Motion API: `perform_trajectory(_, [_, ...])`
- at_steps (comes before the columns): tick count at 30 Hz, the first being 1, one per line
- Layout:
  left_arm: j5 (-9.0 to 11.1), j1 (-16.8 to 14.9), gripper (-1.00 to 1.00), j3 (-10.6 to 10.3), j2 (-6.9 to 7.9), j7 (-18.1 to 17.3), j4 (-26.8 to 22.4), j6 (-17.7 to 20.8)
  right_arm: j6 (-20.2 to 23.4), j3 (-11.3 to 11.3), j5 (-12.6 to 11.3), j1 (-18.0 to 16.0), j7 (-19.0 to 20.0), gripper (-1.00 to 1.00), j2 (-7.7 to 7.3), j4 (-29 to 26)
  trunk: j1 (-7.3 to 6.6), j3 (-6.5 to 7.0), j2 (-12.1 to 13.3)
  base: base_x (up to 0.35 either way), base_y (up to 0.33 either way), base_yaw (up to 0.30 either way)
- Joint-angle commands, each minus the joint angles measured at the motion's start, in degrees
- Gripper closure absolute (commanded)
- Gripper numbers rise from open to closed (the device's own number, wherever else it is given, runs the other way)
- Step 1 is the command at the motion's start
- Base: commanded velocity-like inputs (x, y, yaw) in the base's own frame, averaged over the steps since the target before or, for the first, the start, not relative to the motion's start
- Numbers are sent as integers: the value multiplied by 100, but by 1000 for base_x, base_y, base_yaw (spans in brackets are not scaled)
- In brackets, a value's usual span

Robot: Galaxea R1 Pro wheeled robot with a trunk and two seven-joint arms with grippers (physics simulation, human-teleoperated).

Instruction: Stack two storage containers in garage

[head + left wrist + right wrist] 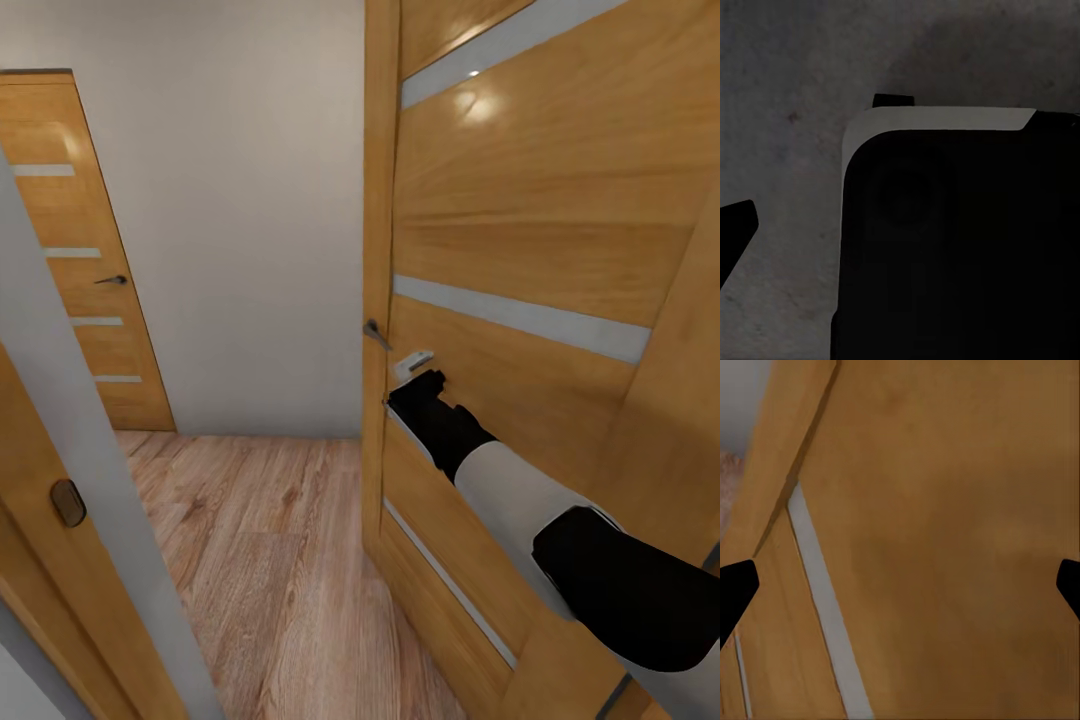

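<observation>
The two storage containers are out of view. My right arm reaches forward to an open wooden door (520, 260), and my right gripper (412, 368) sits close against its face, just below the handle (376, 334). In the right wrist view the right gripper (900, 585) is open, its fingertips (735, 585) dark at both edges with only the door panel (945, 525) between them. In the left wrist view one fingertip (736, 225) of my left gripper shows, spread wide as on an open gripper, beside a black rounded body with a pale rim (945, 247).
Light wood-plank floor (270, 560) runs ahead through a narrow passage to a pale wall (240, 200). A closed wooden door (90, 280) stands at the far left. A door frame and edge (60, 480) are very near on my left. The left wrist camera faces a dark mottled grey surface (787, 75).
</observation>
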Motion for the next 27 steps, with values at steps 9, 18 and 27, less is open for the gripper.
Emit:
perform_trajectory(9, [53,-1,-100,2,0,-3,-1,-13,-11,-37,-395,-6,1071,-100,0,-206,0,-6,-3,0,0,0])
perform_trajectory(18, [55,-1,-100,2,0,-4,-1,-13,-44,-50,-439,-6,1128,-100,0,-211,0,-6,-3,0,0,0])
perform_trajectory(27, [64,-1,-100,10,0,0,-1,-13,-46,-51,-438,-6,1134,-100,0,-197,0,-6,-3,0,0,0])
